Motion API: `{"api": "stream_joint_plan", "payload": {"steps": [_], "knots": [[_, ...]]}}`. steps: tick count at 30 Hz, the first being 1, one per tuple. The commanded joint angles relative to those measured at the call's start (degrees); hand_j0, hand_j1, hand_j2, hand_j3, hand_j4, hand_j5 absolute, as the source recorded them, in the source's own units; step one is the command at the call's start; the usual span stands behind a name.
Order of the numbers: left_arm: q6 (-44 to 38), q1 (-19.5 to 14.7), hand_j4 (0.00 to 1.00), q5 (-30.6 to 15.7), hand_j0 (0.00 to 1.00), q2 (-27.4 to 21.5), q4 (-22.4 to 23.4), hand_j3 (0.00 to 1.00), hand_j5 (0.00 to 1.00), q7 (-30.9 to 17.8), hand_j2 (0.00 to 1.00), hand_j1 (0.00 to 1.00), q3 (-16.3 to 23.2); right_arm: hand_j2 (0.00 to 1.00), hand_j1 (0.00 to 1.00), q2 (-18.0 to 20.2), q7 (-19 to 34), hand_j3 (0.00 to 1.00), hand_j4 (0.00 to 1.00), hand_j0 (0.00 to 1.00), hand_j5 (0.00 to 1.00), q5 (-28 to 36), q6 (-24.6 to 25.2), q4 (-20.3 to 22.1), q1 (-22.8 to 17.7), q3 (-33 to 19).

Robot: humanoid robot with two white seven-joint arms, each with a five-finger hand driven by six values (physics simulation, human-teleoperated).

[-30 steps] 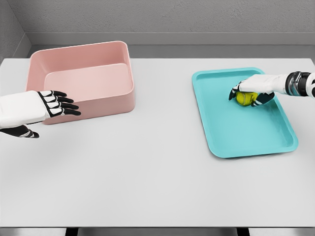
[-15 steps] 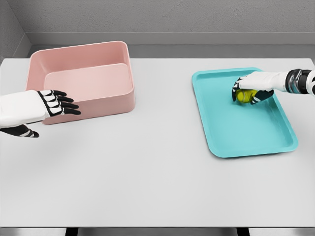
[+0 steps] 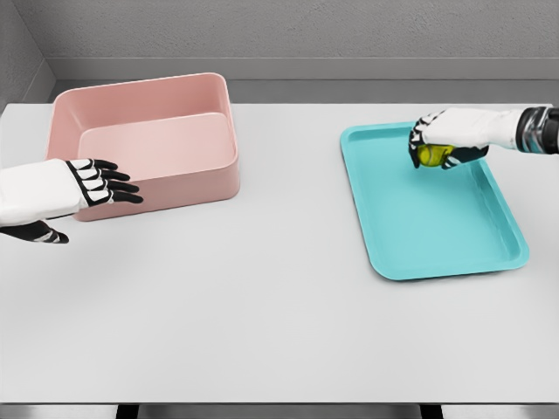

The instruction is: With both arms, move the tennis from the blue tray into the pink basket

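A yellow-green tennis ball [image 3: 431, 155] is showing between the black-and-white fingers of the white right hand [image 3: 444, 140], over a turquoise-blue tray [image 3: 454, 236]. A pale pink basket [image 3: 201, 179] is sitting on a light grey table [image 3: 262, 305], where the white left hand [image 3: 92, 185] is displaying black fingertips banded with white, against a grey speckled back wall [image 3: 297, 30]

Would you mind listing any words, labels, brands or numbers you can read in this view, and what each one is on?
None can be read. The pink basket, the blue tray, the table and both arms are plain. The tennis ball is mostly covered by the right hand, so any print on it is hidden.
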State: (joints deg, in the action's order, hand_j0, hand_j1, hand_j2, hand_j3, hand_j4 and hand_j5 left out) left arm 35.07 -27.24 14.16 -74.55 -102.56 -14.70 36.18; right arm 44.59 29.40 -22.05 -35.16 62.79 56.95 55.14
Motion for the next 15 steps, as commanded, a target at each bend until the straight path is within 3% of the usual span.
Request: {"api": "stream_joint_plan", "payload": {"steps": [1, 8, 15], "knots": [[-0.1, 0.0, 1.00, -0.4, 1.00, -0.1, 0.0, 1.00, 1.00, 0.0, 1.00, 1.00, -0.1, 0.42, 0.42, 1.3, 0.7, 0.42, 0.42, 0.42, 0.42, 0.3, 0.2, 4.9, 0.0, -0.2], [-0.1, -0.1, 1.00, 0.0, 1.00, 0.0, -0.1, 1.00, 1.00, 0.0, 1.00, 1.00, -0.1, 0.42, 0.42, 4.9, 1.6, 0.42, 0.42, 0.42, 0.42, -0.3, 0.2, 16.4, -0.8, 0.2], [-0.1, -0.1, 1.00, 0.0, 1.00, -0.2, -0.1, 1.00, 1.00, -0.1, 1.00, 1.00, -0.1, 0.42, 0.42, 5.6, 2.3, 0.42, 0.42, 0.42, 0.42, -2.7, 0.2, 27.9, -1.8, 0.8]]}}
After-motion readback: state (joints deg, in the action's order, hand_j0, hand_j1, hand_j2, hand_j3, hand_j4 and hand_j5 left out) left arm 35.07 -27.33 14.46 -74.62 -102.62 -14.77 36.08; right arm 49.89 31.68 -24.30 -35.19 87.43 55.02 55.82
